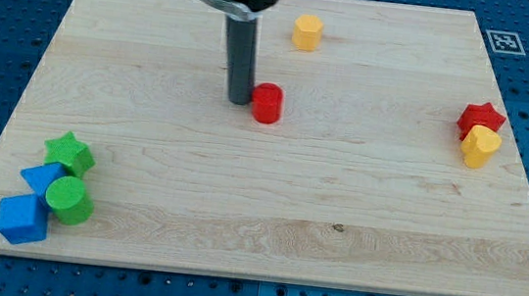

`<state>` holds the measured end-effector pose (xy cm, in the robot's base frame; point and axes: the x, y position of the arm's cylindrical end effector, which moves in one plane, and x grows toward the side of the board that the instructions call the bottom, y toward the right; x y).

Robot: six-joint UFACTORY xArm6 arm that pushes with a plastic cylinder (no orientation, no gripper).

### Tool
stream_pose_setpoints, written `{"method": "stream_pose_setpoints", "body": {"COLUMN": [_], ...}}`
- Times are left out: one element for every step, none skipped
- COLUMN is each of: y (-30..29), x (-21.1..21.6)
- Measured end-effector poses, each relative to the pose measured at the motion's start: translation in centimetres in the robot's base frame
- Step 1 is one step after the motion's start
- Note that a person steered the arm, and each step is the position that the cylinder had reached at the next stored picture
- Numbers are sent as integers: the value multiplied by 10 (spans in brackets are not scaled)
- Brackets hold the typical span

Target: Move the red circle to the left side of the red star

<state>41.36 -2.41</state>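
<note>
The red circle (267,103) lies on the wooden board, a little left of the middle and toward the view's top. My tip (239,100) stands right against its left side, touching or nearly touching it. The red star (480,119) sits far off at the view's right, with a yellow heart block (481,147) pressed against its lower side.
A yellow hexagon block (307,32) lies near the view's top, up and right of the red circle. At the lower left a green star (69,153), a blue triangular block (42,178), a green circle (69,200) and a blue cube (22,219) are clustered. The board's edge (251,277) runs along the bottom.
</note>
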Motion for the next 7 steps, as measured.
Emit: {"method": "stream_pose_setpoints", "body": {"y": [22, 22, 35, 59, 72, 69, 82], "x": [7, 23, 40, 33, 22, 21, 18]}}
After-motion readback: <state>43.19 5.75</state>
